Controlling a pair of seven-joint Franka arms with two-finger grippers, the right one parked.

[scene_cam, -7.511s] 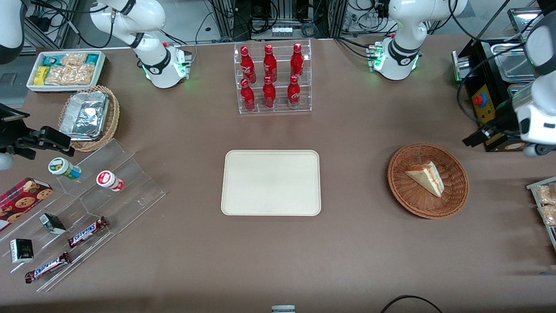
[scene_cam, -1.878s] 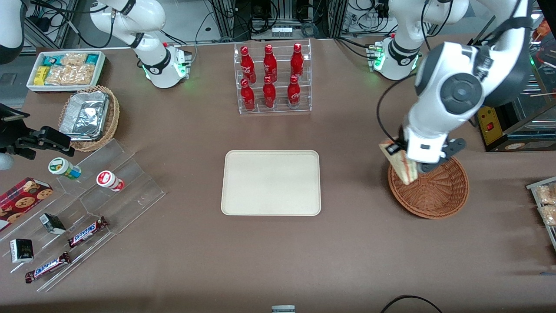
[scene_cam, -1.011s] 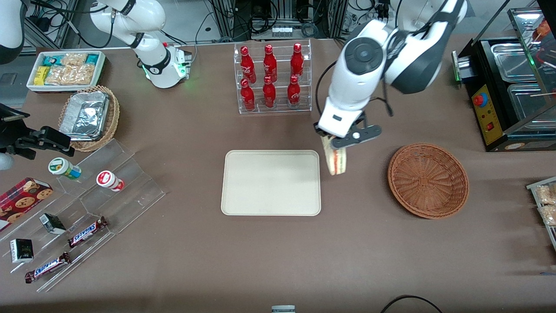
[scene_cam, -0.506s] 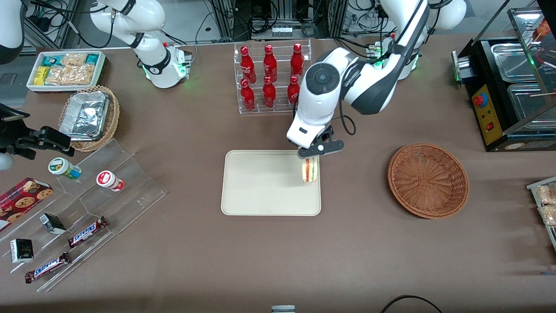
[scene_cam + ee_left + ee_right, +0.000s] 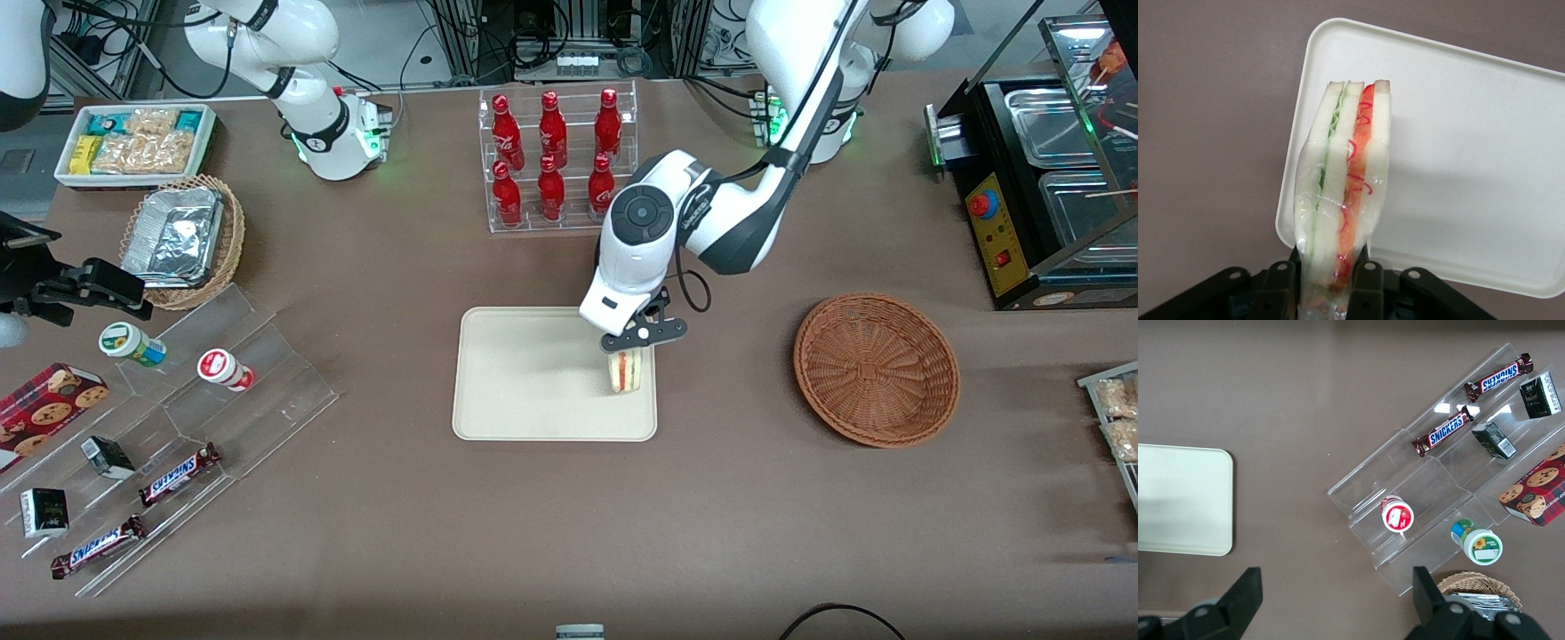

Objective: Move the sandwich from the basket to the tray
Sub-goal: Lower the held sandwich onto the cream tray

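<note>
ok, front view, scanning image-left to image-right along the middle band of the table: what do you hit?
Foil-container basket → clear stepped rack → tray → sandwich, clamped in the end effector above the tray → basket, with nothing in it.

A matte brown table (image 5: 533,533) spreads evenly lit beneath the gripper (image 5: 627,352) and its fingers (image 5: 1363,283). Farther from the front camera than the fingers, aluminium framing (image 5: 569,27) and tangled black cables stand on a pale floor (image 5: 373,40). Toward the working arm's end stands a black cabinet (image 5: 1022,289) with steel pans
</note>
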